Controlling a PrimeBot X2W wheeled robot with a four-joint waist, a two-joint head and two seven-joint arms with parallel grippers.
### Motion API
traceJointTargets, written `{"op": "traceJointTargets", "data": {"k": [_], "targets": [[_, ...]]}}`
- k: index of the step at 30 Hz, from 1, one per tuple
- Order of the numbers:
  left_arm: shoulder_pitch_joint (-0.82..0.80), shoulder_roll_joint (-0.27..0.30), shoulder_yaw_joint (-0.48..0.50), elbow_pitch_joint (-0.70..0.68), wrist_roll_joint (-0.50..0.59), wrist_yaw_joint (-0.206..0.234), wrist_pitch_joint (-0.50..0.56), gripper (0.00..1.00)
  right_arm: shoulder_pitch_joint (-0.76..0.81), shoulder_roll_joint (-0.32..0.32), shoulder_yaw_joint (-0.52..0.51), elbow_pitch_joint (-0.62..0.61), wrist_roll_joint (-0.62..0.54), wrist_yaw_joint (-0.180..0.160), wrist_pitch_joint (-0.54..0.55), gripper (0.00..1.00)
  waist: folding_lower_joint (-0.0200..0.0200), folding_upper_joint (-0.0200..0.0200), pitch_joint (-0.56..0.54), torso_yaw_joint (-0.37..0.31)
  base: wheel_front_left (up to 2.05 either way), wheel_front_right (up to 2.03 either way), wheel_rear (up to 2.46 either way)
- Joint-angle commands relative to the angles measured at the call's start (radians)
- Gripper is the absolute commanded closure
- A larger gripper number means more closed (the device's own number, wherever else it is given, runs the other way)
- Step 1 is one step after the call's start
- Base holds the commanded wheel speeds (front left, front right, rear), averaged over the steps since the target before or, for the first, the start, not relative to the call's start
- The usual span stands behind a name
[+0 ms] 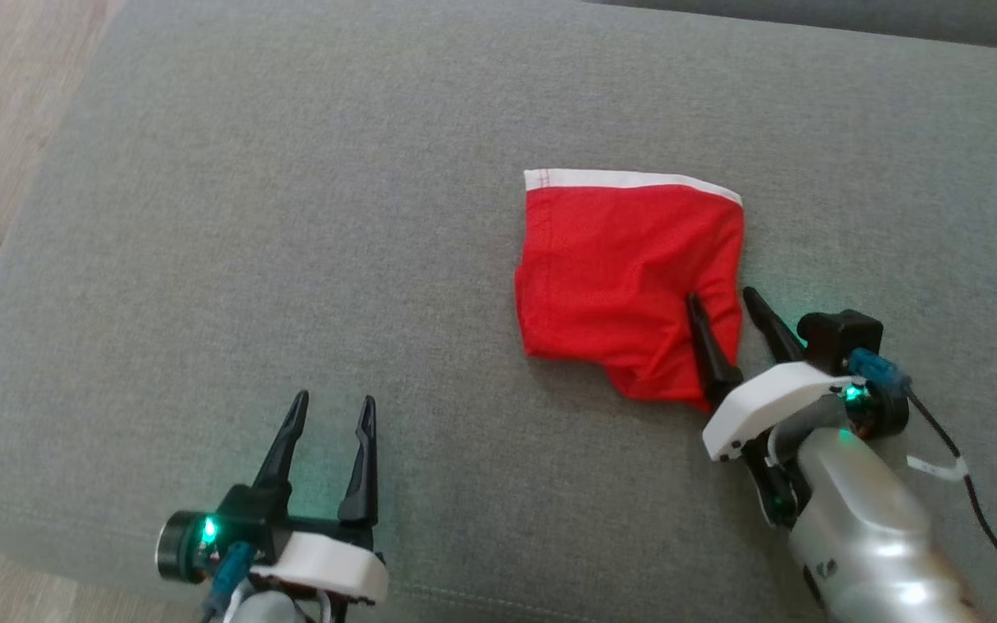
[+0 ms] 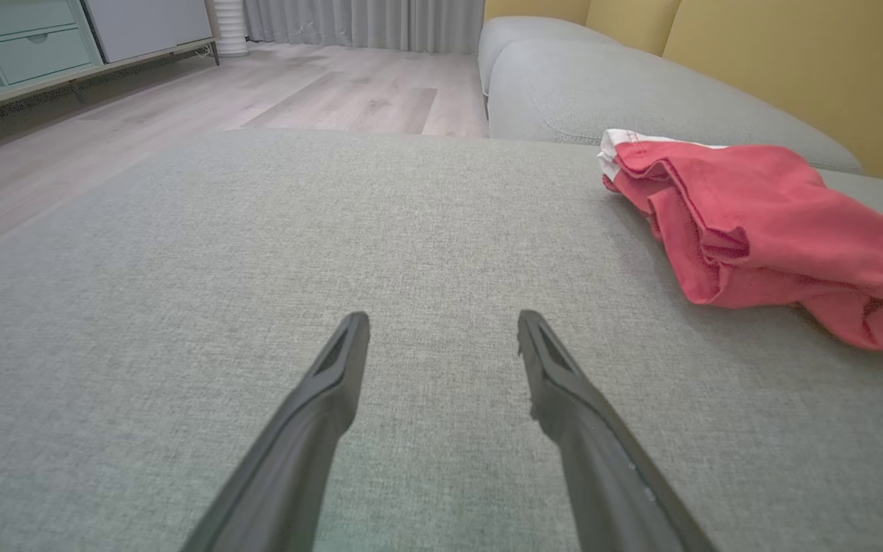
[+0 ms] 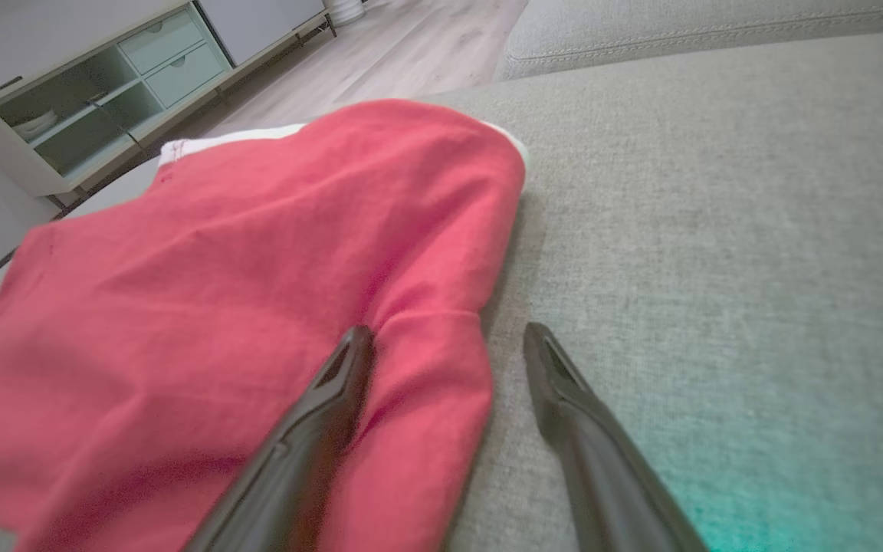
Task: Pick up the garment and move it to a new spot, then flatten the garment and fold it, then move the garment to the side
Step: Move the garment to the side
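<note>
The garment (image 1: 620,277) is red with a white band along its far edge, folded into a rough square on the grey sofa cushion (image 1: 291,216). My right gripper (image 1: 722,297) is open at the garment's near right corner: one finger lies over the red cloth, the other stands over bare cushion just off its right edge. In the right wrist view the garment (image 3: 242,307) spreads left of the open gripper (image 3: 448,337), whose left finger (image 3: 334,383) rests on the cloth. My left gripper (image 1: 334,407) stands open over bare cushion at the lower left, well away; its wrist view shows the garment (image 2: 763,230) at the right and the gripper (image 2: 443,322).
The cushion's left edge drops to wood floor (image 1: 5,104). A low cabinet with drawers (image 3: 96,100) stands across the floor. A second grey cushion (image 2: 602,84) and a yellow backrest (image 2: 794,61) lie beyond the garment. A black cable (image 1: 974,502) trails from my right wrist.
</note>
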Motion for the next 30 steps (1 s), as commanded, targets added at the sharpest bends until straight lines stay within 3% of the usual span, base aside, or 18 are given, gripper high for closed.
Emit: {"op": "traceJointTargets", "data": {"k": [1, 2, 3, 4, 10, 24, 28, 30], "targets": [[-0.042, 0.007, 0.025, -0.025, -0.006, 0.006, -0.005, 0.00, -0.026, 0.005, 0.034, 0.005, 0.015, -0.001, -0.006, 0.00, -0.0001, 0.0000, 0.006, 0.008, 0.00, 0.00, 0.00], [-0.043, 0.007, 0.025, -0.026, -0.007, 0.007, -0.005, 0.00, -0.031, 0.005, 0.044, 0.021, 0.032, -0.001, -0.006, 0.00, -0.0001, 0.0000, 0.008, 0.009, 0.00, 0.00, 0.00], [-0.045, 0.007, 0.025, -0.026, -0.008, 0.009, -0.005, 0.00, -0.034, 0.005, 0.058, 0.035, 0.043, -0.001, -0.006, 0.36, -0.0001, 0.0000, 0.009, 0.009, 0.00, 0.00, 0.00], [-0.046, 0.007, 0.026, -0.027, -0.008, 0.010, -0.005, 0.00, -0.038, 0.005, 0.066, 0.043, 0.057, -0.001, -0.006, 1.00, -0.0001, 0.0000, 0.010, 0.006, 0.00, 0.00, 0.00], [-0.040, 0.007, 0.042, -0.027, 0.001, 0.007, -0.005, 0.00, -0.051, 0.005, 0.037, 0.019, 0.074, -0.001, -0.006, 1.00, -0.0001, 0.0000, -0.011, -0.071, 0.00, 0.00, 0.00], [-0.119, 0.007, 0.023, -0.039, 0.046, -0.040, -0.005, 0.00, -0.032, 0.005, 0.093, -0.099, 0.132, -0.001, -0.006, 1.00, -0.0001, 0.0000, -0.010, -0.595, 0.00, 0.00, 0.00], [-0.138, 0.007, 0.014, -0.030, 0.057, -0.055, -0.005, 0.00, -0.027, 0.005, 0.108, -0.113, 0.149, -0.001, -0.006, 1.00, -0.0001, 0.0000, 0.009, -0.692, 0.00, 0.00, 0.00], [-0.142, 0.007, 0.011, -0.026, 0.058, -0.059, -0.005, 0.00, -0.026, 0.005, 0.108, -0.116, 0.153, -0.001, -0.006, 1.00, -0.0001, 0.0000, 0.014, -0.706, 0.00, 0.00, 0.00]]}}
